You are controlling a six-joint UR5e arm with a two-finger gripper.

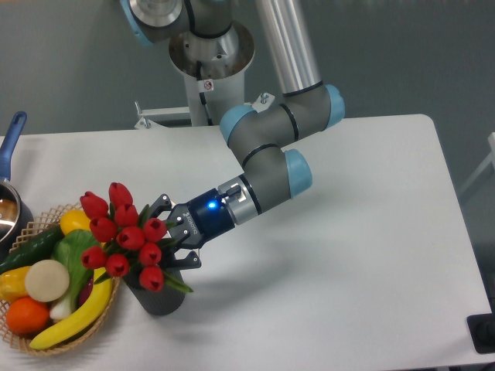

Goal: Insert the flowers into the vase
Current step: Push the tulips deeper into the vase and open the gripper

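- Red flowers [124, 236] with green leaves.
- Dark grey-black vase [160, 297].
- White counter [348, 255].
- Grey arm [271, 147], light blue joint caps.
- Blue pot handle [11, 139].

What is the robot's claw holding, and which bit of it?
The two-finger gripper seems to hold the bunch of red artificial tulips by its green stems, just above the dark ribbed vase.

Gripper [172, 232] around flowers [124, 238] above vase [158, 297]
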